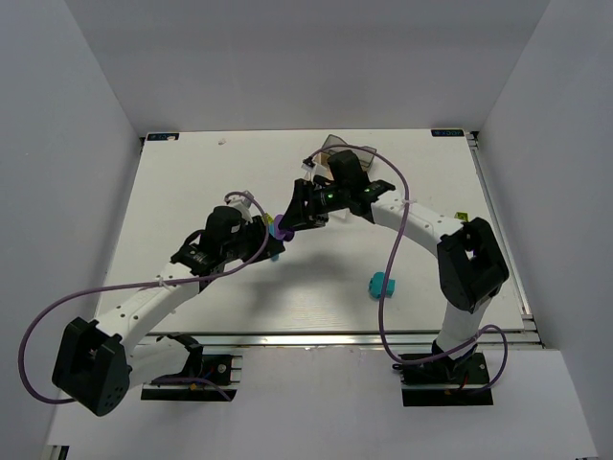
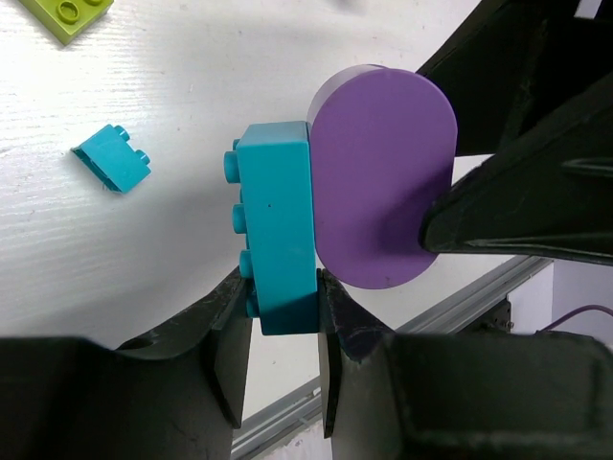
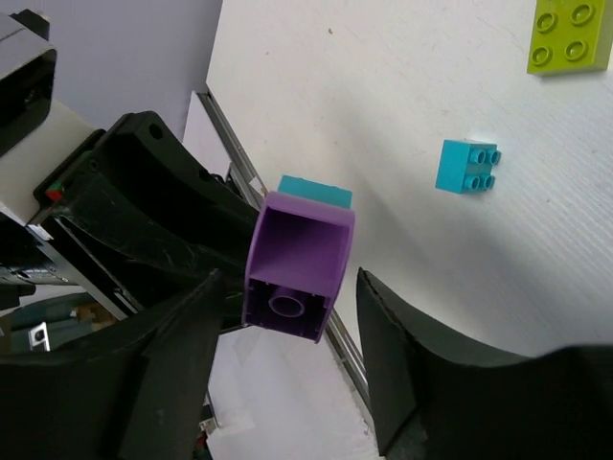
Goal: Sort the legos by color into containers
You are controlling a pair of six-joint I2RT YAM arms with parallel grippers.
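Purple rounded brick (image 2: 383, 172) clings to a cyan brick (image 2: 278, 230) pinched in the left gripper (image 2: 283, 311), on the near side of the tray (image 1: 335, 142). Right gripper (image 3: 287, 287) straddles the purple piece, jaws apart. A loose cyan brick (image 1: 383, 284) and lime brick (image 3: 570, 38) lie outside the tray; most sorting seems left.

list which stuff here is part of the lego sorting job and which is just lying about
Part of the job:
- cyan brick in the left pincer
- purple brick against it
- right pincer, open around the purple one
- loose cyan brick
- lime green brick
- tray, half hidden behind the right arm

Just lying about:
- purple cable
- table rail
- corner sticker
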